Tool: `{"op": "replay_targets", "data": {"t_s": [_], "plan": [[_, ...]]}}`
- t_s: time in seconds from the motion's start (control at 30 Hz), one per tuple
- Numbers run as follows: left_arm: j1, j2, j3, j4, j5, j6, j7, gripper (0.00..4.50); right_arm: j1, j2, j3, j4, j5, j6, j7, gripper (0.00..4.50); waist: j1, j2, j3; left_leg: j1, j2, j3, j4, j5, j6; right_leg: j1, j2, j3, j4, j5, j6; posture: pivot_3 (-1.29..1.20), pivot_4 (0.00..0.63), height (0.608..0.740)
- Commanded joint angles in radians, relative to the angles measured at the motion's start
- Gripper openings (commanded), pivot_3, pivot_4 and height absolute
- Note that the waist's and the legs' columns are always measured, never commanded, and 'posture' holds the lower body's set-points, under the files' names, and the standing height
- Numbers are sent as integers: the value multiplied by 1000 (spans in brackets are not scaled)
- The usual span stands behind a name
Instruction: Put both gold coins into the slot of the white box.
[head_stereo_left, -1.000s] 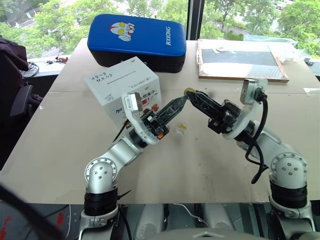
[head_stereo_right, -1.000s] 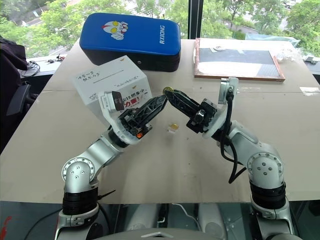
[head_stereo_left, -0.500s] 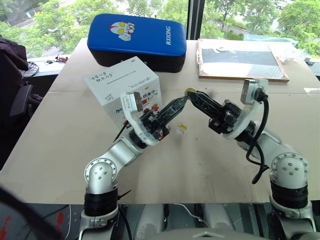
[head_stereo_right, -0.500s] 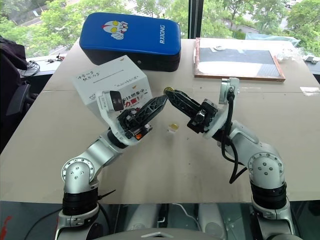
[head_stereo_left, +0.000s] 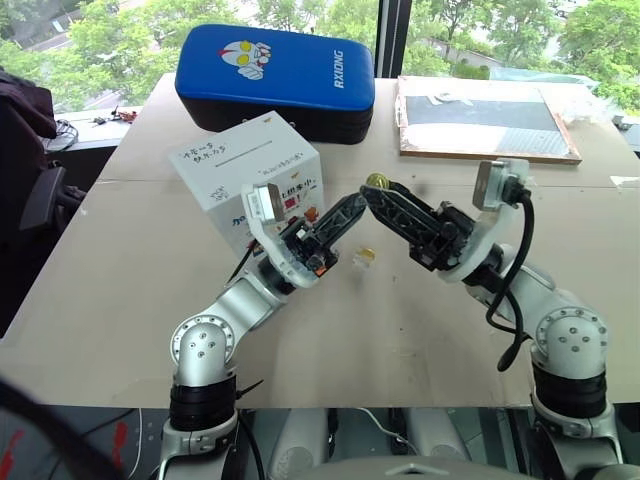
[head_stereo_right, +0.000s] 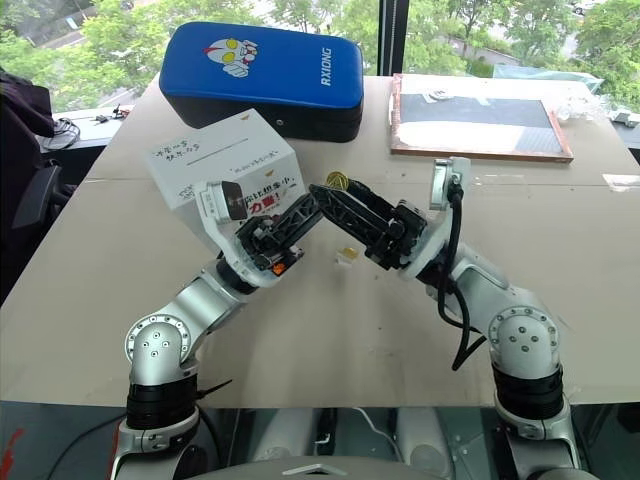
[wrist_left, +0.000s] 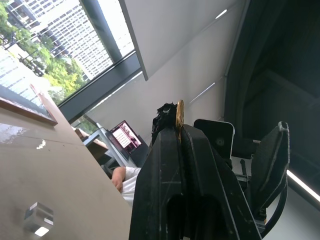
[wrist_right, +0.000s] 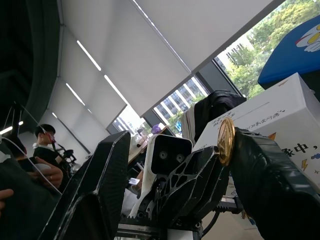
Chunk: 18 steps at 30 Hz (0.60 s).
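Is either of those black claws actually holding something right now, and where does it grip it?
Yes: the left gripper pinches a small shiny gold coin by its lower edge. The right gripper stands open.

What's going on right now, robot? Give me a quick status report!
Left gripper shut on a gold coin. Right gripper open beside it. Second coin on the table. White box just behind, nothing blocking.

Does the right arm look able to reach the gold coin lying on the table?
Probably yes: the right gripper is open, and the gold coin lies uncovered on the table close by.
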<state>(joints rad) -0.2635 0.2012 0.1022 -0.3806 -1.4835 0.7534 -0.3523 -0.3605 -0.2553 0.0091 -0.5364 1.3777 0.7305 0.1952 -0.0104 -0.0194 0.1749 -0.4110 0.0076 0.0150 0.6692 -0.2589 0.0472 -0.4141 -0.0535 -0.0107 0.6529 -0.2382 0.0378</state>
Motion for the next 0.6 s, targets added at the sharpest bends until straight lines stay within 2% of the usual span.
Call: {"op": "replay_targets", "data": {"t_s": [0.03,0.3,0.6], "plan": [[-32,-8,-5,-63,-23,-16,-15,0,18,-9,7,7,-34,5,-17,3189,0,0,0,0,0,0,0,0,0,0,0,0,0,0,0,0,150,740],[-49,-9,-3,-76,-24,-25,-13,0,30,14,-11,48,-103,-18,-59,3189,-2,1,0,-1,0,-1,0,0,0,0,0,-1,0,0,0,0,150,740],[-36,4,0,-65,5,-30,-12,0,43,16,-27,55,-113,-26,-40,3189,0,1,0,-1,0,-1,0,0,0,0,0,-1,0,0,0,0,150,740]]}}
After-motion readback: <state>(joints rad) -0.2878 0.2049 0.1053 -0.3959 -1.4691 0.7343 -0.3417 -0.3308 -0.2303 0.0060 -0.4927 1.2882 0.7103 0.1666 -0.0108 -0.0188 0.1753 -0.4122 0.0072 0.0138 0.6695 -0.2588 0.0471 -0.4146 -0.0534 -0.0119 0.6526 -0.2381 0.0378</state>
